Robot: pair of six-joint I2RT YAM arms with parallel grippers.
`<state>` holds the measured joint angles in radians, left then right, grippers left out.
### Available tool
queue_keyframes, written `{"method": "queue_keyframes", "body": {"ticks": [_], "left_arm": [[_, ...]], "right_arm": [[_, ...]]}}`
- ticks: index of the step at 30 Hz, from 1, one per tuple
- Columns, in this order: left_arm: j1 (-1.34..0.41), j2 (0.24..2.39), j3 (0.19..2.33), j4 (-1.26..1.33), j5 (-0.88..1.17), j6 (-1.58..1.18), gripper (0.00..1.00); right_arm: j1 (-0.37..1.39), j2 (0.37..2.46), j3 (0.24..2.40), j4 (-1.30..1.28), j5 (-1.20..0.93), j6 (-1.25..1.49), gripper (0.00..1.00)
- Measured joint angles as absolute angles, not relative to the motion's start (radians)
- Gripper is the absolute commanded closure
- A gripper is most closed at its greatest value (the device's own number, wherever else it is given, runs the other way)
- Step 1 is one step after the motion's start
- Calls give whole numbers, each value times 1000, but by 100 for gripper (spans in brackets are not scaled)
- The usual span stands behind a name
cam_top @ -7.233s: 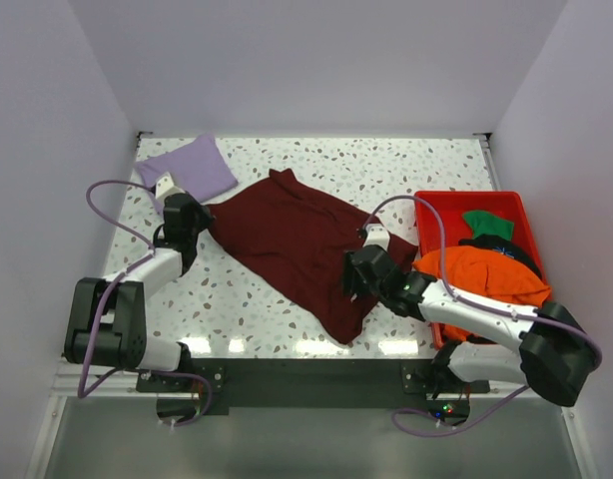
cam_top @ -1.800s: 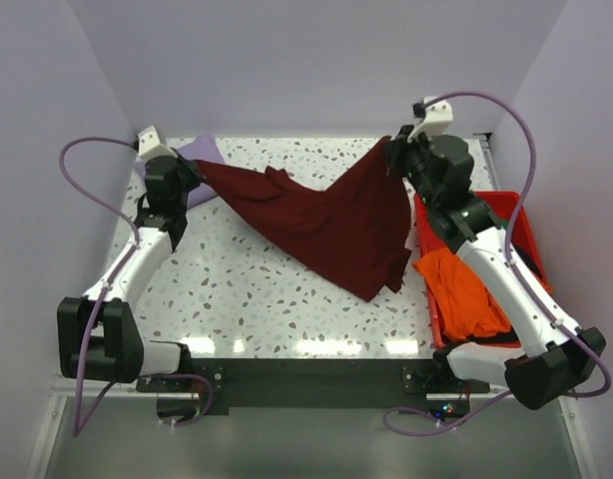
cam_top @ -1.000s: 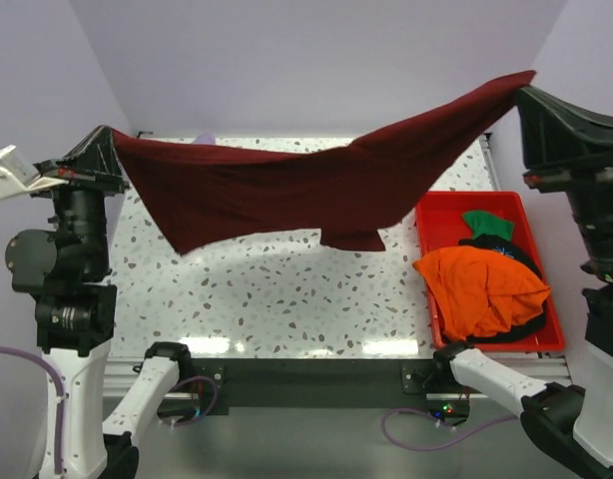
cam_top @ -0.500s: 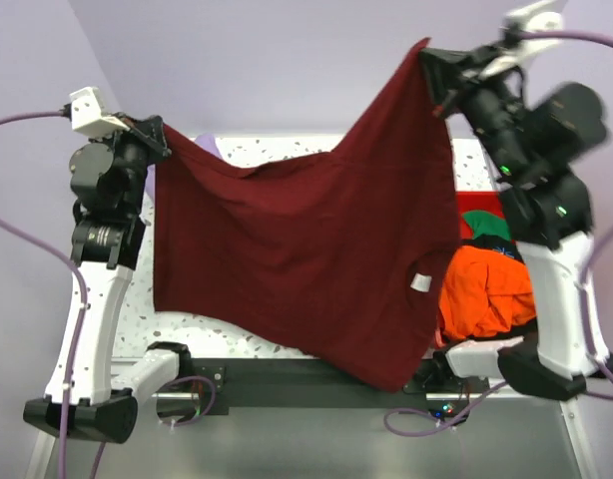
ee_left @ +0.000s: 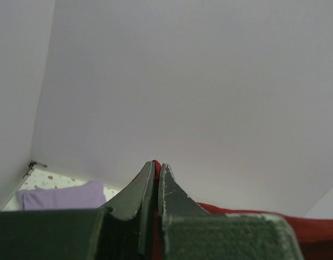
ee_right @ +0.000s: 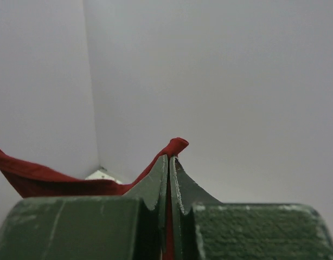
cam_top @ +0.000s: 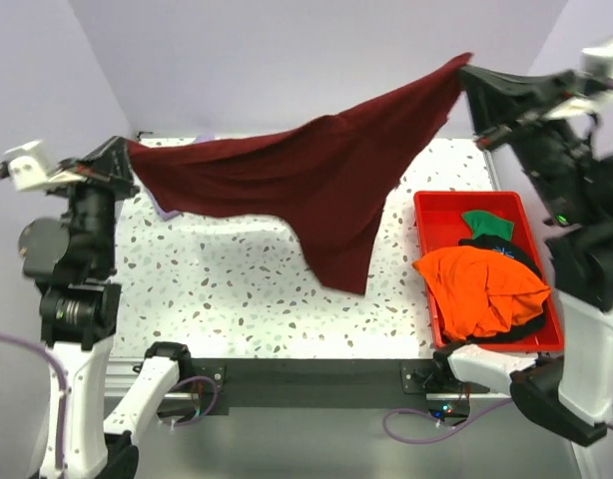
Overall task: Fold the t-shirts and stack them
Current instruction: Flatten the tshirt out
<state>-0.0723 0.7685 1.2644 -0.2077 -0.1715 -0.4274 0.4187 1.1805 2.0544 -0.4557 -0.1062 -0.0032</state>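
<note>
Left tool (cam_top: 127, 150) and right tool (cam_top: 466, 70) raised, clamped tight.

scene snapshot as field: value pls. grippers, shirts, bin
left gripper: shut on one edge of the maroon t-shirt, raised off the table
right gripper: shut on the opposite edge, also raised
maroon t-shirt: spread in the air between both arms, unfolded, a loose tip hanging toward the table
lavender t-shirt: lying flat at the table's far left
red bin: right side of the table
bin contents: orange t-shirt on top, green t-shirt, black t-shirt
</note>
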Motion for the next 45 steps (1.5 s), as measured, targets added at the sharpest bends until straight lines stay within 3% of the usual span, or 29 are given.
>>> {"method": "queue_keyframes", "body": {"ticks": [12,18,24,28,29,31,32,33,34,36,40,45], "left_arm": [[-72,669,1439,-226,-187,-408,100],[-72,717,1443,-202,-186,-400,100],[-72,928,1339,-67,-212,-399,100],[-57,1267,1294,8,-241,-401,100],[-49,1355,1289,15,-246,-402,95],[-23,1522,1283,12,-253,-413,66],[-10,1581,1283,12,-255,-413,51],[5,1652,1285,6,-258,-413,24],[19,1710,1288,-2,-262,-410,14],[38,1781,1291,-21,-263,-422,0],[39,1760,1257,4,-259,-427,0],[12,1629,1170,78,-243,-427,0]], "right_arm": [[419,1168,2359,-452,-122,-33,100],[419,1276,2363,-388,-94,-57,100],[419,1472,2268,-286,-20,-84,100],[401,1807,2324,-211,41,-94,100],[392,1901,2368,-199,55,-94,100],[373,2131,2479,-182,87,-93,99],[362,2237,2529,-179,102,-93,89],[352,2335,2567,-176,120,-93,76],[342,2412,2574,-177,138,-93,44],[326,2502,2525,-180,172,-90,21],[305,2519,2307,-179,230,-84,5],[308,2346,2015,-134,240,-36,2]]}}
